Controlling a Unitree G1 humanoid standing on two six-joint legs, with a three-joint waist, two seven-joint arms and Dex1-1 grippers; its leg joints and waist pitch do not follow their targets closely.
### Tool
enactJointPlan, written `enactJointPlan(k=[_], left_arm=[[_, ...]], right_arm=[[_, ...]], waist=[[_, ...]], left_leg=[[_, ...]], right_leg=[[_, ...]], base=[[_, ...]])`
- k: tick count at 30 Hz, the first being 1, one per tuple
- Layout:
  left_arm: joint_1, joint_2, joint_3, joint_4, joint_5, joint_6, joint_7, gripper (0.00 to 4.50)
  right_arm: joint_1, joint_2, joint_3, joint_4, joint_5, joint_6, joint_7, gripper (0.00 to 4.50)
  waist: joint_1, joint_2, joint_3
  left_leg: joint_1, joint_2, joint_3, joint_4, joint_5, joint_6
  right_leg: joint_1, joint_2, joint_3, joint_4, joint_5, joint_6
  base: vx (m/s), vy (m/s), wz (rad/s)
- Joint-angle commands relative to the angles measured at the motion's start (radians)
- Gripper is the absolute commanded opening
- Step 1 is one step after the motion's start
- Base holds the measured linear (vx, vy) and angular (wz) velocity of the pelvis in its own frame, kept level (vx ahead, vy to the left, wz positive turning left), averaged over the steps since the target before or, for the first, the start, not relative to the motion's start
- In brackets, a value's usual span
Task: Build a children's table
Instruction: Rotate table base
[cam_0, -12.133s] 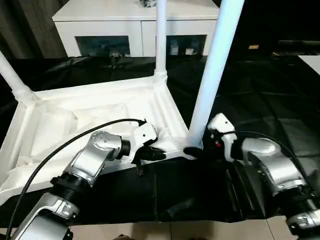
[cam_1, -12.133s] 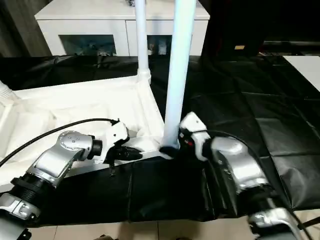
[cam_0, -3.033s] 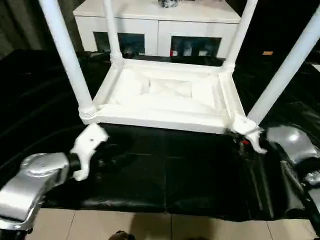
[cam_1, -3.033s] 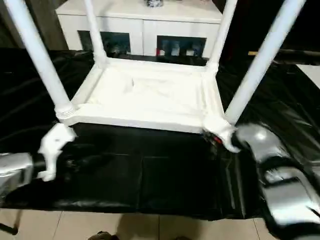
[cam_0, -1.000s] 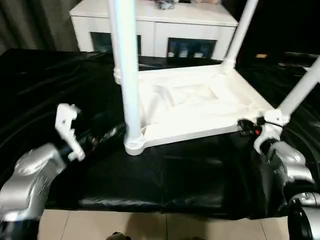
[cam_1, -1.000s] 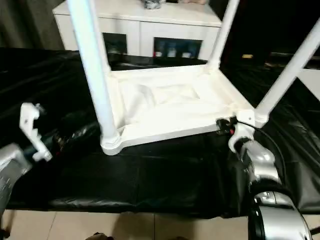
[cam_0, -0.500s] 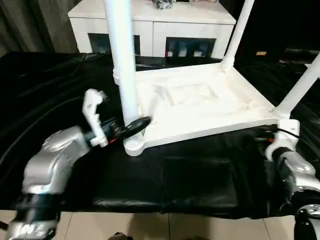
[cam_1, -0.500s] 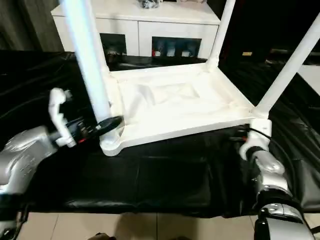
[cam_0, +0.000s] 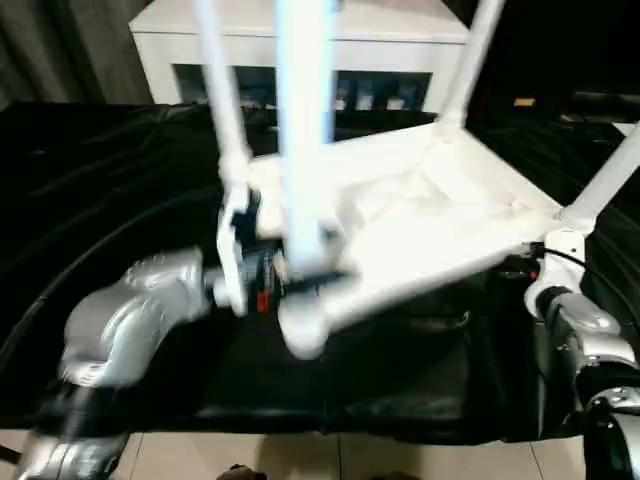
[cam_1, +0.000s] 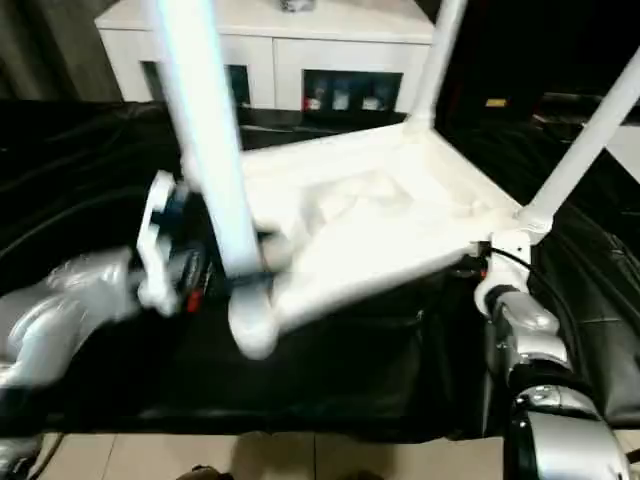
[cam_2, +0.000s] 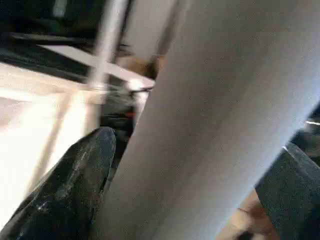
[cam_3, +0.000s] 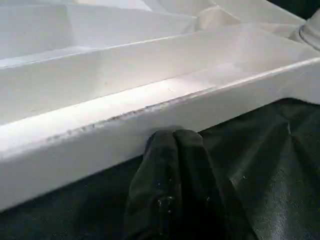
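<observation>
Tilted up since a moment ago, the table (cam_0: 420, 215) has all four legs fitted; left tool (cam_0: 280, 275) straddles the near-left leg (cam_0: 305, 130) open, right tool (cam_3: 172, 145) closed.

Tabletop (cam_0: 430, 225) now tilted, near-left corner (cam_0: 303, 330) lifted off the black sheet (cam_0: 110, 190) instead of lying flat as half a second ago. Left gripper (cam_2: 165, 165) moved along with the near-left leg (cam_0: 303, 120), straddling it just above the corner, jaws spread wide on either side of the tube. Near-left leg swung closer to the camera, leaning. Right gripper (cam_3: 174, 145), shut, now pressed up against the tabletop's near edge by the right corner.
</observation>
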Motion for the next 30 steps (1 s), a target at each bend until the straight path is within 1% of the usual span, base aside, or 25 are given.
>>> enactJointPlan(k=[1, 2, 3, 4, 5, 6, 7, 8, 10, 12, 13, 15, 16, 17, 18, 19, 21, 22, 23, 24, 25, 26, 28, 30], left_arm=[[0.002, 0.007, -0.011, -0.056, -0.033, 0.029, -0.013, 4.44], [0.008, 0.009, -0.011, -0.075, -0.044, 0.045, -0.01, 4.44], [0.017, 0.006, -0.016, -0.113, -0.063, 0.067, 0.004, 4.44], [0.022, 0.004, -0.018, -0.141, -0.084, 0.088, 0.016, 4.44], [0.022, 0.004, -0.018, -0.141, -0.084, 0.088, 0.016, 4.44], [0.021, -0.007, -0.015, -0.161, -0.105, 0.098, 0.037, 4.44], [0.021, -0.007, -0.015, -0.161, -0.105, 0.098, 0.037, 4.44], [0.019, -0.012, -0.018, -0.173, -0.115, 0.105, 0.045, 4.44], [0.012, -0.026, -0.024, -0.185, -0.124, 0.11, 0.061, 4.44], [0.005, -0.038, -0.029, -0.18, -0.117, 0.107, 0.071, 4.44], [-0.004, -0.045, -0.037, -0.166, -0.097, 0.096, 0.076, 4.44], [-0.007, -0.045, -0.04, -0.163, -0.09, 0.098, 0.076, 4.44], [-0.01, -0.046, -0.041, -0.16, -0.086, 0.097, 0.078, 4.44], [-0.014, -0.047, -0.042, -0.156, -0.087, 0.098, 0.079, 4.44], [-0.028, -0.054, -0.045, -0.144, -0.086, 0.096, 0.091, 4.44], [-0.032, -0.054, -0.046, -0.141, -0.088, 0.097, 0.092, 4.44], [-0.034, -0.054, -0.047, -0.137, -0.087, 0.096, 0.092, 4.44], [-0.036, -0.054, -0.049, -0.136, -0.085, 0.095, 0.092, 4.44], [-0.036, -0.053, -0.05, -0.135, -0.083, 0.093, 0.091, 4.44], [-0.04, -0.056, -0.051, -0.134, -0.086, 0.095, 0.091, 4.44], [-0.044, -0.061, -0.053, -0.132, -0.087, 0.096, 0.092, 4.44], [-0.046, -0.062, -0.053, -0.133, -0.089, 0.098, 0.092, 4.44], [-0.054, -0.072, -0.063, -0.13, -0.089, 0.097, 0.091, 4.44], [-0.062, -0.08, -0.073, -0.123, -0.087, 0.093, 0.091, 4.44]], right_arm=[[-0.028, -0.005, 0.003, 0.012, -0.013, 0.009, 0.009, 0.0], [-0.034, -0.003, 0.005, 0.017, -0.016, 0.007, 0.011, 0.0], [-0.042, 0.006, 0.014, 0.022, -0.021, 0.006, 0.026, 0.0], [-0.049, 0.016, 0.022, 0.026, -0.027, 0.005, 0.036, 0.0], [-0.049, 0.016, 0.022, 0.026, -0.027, 0.005, 0.036, 0.0], [-0.057, 0.029, 0.029, 0.028, -0.027, 0.006, 0.05, 0.0], [-0.057, 0.029, 0.029, 0.028, -0.027, 0.006, 0.05, 0.0], [-0.063, 0.04, 0.036, 0.031, -0.031, 0.005, 0.057, 0.0], [-0.077, 0.069, 0.052, 0.035, -0.04, 0.002, 0.071, 0.0], [-0.09, 0.1, 0.065, 0.037, -0.049, 0.0, 0.082, 0.0], [-0.098, 0.132, 0.08, 0.032, -0.057, -0.002, 0.098, 0.0], [-0.102, 0.15, 0.087, 0.031, -0.062, -0.005, 0.107, 0.0], [-0.105, 0.165, 0.093, 0.028, -0.066, -0.007, 0.113, 0.0], [-0.108, 0.182, 0.099, 0.025, -0.068, -0.008, 0.122, 0.0], [-0.112, 0.218, 0.116, 0.017, -0.077, -0.013, 0.141, 0.0], [-0.114, 0.229, 0.121, 0.015, -0.079, -0.015, 0.142, 0.0], [-0.116, 0.242, 0.124, 0.015, -0.079, -0.017, 0.144, 0.0], [-0.118, 0.248, 0.127, 0.014, -0.079, -0.017, 0.146, 0.0], [-0.119, 0.253, 0.128, 0.014, -0.08, -0.018, 0.148, 0.0], [-0.121, 0.258, 0.129, 0.015, -0.082, -0.018, 0.146, 0.0], [-0.123, 0.264, 0.13, 0.016, -0.084, -0.018, 0.144, 0.0], [-0.124, 0.269, 0.13, 0.016, -0.085, -0.018, 0.143, 0.0], [-0.128, 0.283, 0.138, 0.015, -0.093, -0.019, 0.151, 0.0], [-0.129, 0.3, 0.145, 0.01, -0.096, -0.019, 0.165, 0.0]], waist=[[0.001, -0.005, -0.067], [0.001, -0.005, -0.066], [-0.002, -0.013, -0.065], [-0.003, -0.015, -0.064], [-0.004, -0.014, -0.063], [-0.004, -0.014, -0.062], [-0.006, -0.014, -0.061], [-0.008, -0.017, -0.06], [-0.012, -0.017, -0.06], [-0.018, -0.016, -0.059], [-0.022, -0.016, -0.059], [-0.026, -0.016, -0.058], [-0.029, -0.015, -0.058], [-0.03, -0.016, -0.058], [-0.031, -0.014, -0.058], [-0.032, -0.015, -0.057], [-0.032, -0.011, -0.057], [-0.035, -0.013, -0.056], [-0.035, -0.011, -0.055], [-0.035, -0.011, -0.056], [-0.033, -0.008, -0.056], [-0.032, -0.007, -0.057], [-0.029, -0.006, -0.058], [-0.03, -0.007, -0.059]], left_leg=[[0.026, 0.022, -0.009, -0.082, -0.292, -0.002], [0.028, 0.022, -0.008, -0.082, -0.302, -0.003], [0.027, 0.023, -0.009, -0.082, -0.32, -0.007], [0.026, 0.024, -0.009, -0.083, -0.332, -0.012], [0.026, 0.024, -0.011, -0.084, -0.336, -0.014], [0.029, 0.023, -0.009, -0.083, -0.346, -0.018], [0.027, 0.023, -0.011, -0.084, -0.355, -0.023], [0.026, 0.023, -0.011, -0.085, -0.36, -0.024], [0.024, 0.024, -0.015, -0.086, -0.37, -0.031], [0.022, 0.023, -0.017, -0.087, -0.382, -0.037], [0.024, 0.023, -0.017, -0.088, -0.397, -0.04], [0.027, 0.024, -0.018, -0.088, -0.407, -0.044], [0.024, 0.024, -0.02, -0.089, -0.412, -0.044], [0.025, 0.024, -0.02, -0.09, -0.415, -0.045], [0.026, 0.025, -0.02, -0.09, -0.421, -0.046], [0.028, 0.025, -0.02, -0.09, -0.424, -0.048], [0.029, 0.025, -0.022, -0.092, -0.43, -0.053], [0.027, 0.026, -0.023, -0.094, -0.436, -0.055], [0.027, 0.025, -0.023, -0.094, -0.441, -0.056], [0.029, 0.026, -0.023, -0.094, -0.446, -0.058], [0.035, 0.026, -0.022, -0.093, -0.45, -0.06], [0.037, 0.026, -0.021, -0.093, -0.448, -0.06], [0.035, 0.026, -0.019, -0.094, -0.425, -0.056], [0.032, 0.026, -0.018, -0.094, -0.415, -0.052]], right_leg=[[0.044, -0.011, 0.015, -0.059, -0.185, -0.254], [0.042, -0.01, 0.015, -0.062, -0.2, -0.25], [0.042, -0.012, 0.015, -0.062, -0.236, -0.243], [0.042, -0.015, 0.015, -0.065, -0.269, -0.232], [0.042, -0.015, 0.015, -0.066, -0.283, -0.226], [0.038, -0.014, 0.015, -0.07, -0.307, -0.216], [0.038, -0.013, 0.015, -0.07, -0.316, -0.211], [0.038, -0.013, 0.015, -0.071, -0.324, -0.206], [0.037, -0.014, 0.014, -0.072, -0.352, -0.193], [0.037, -0.014, 0.013, -0.074, -0.369, -0.184], [0.034, -0.014, 0.013, -0.076, -0.379, -0.181], [0.032, -0.015, 0.014, -0.077, -0.385, -0.183], [0.033, -0.016, 0.014, -0.077, -0.388, -0.183], [0.033, -0.016, 0.014, -0.077, -0.39, -0.183], [0.031, -0.016, 0.015, -0.077, -0.39, -0.184], [0.03, -0.016, 0.015, -0.078, -0.391, -0.185], [0.031, -0.016, 0.015, -0.076, -0.391, -0.187], [0.032, -0.016, 0.015, -0.076, -0.392, -0.186], [0.032, -0.017, 0.015, -0.077, -0.397, -0.185], [0.031, -0.017, 0.015, -0.077, -0.401, -0.184], [0.027, -0.016, 0.017, -0.079, -0.392, -0.189], [0.026, -0.015, 0.018, -0.078, -0.382, -0.193], [0.029, -0.014, 0.019, -0.073, -0.333, -0.21], [0.032, -0.015, 0.019, -0.071, -0.32, -0.216]], base=[[0.0, 0.0, 0.0], [0.0, 0.0, 0.0], [0.0, 0.0, 0.0], [0.0, 0.0, 0.0], [0.0, 0.0, 0.0], [0.0, 0.0, 0.0], [0.0, 0.0, 0.0], [0.0, 0.0, 0.0], [0.0, 0.0, 0.0], [0.0, 0.0, 0.0], [0.0, 0.0, 0.0], [0.0, 0.0, 0.0], [0.0, 0.0, 0.0], [0.0, 0.0, 0.0], [0.0, 0.0, 0.0], [0.0, 0.0, 0.0], [0.0, 0.0, 0.0], [0.0, 0.0, 0.0], [0.0, 0.0, 0.0], [0.0, 0.0, 0.0], [0.0, 0.0, 0.0], [0.0, 0.0, 0.0], [0.0, 0.0, 0.0], [0.0, 0.0, 0.0]])
